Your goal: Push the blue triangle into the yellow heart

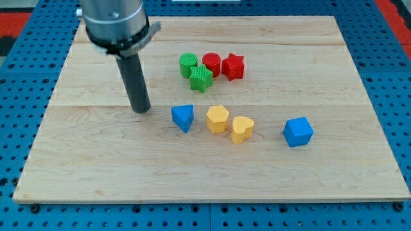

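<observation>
The blue triangle (183, 117) lies flat at nine o'clock from the yellow heart (242, 129), well apart.

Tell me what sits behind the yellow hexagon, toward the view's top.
Behind the yellow hexagon, apart from it, is a cluster: green star, green cylinder, red cylinder, red star. The green star covers part of the green cylinder's lower side.

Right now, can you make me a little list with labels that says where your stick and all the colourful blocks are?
my tip: on the board, to the view's left of the blue triangle, apart from it
blue triangle: left end of the lower row
yellow hexagon: between triangle and heart
yellow heart: touching the hexagon's right side
blue cube: alone, view's right
green blocks: upper cluster
red blocks: beside the green ones
</observation>
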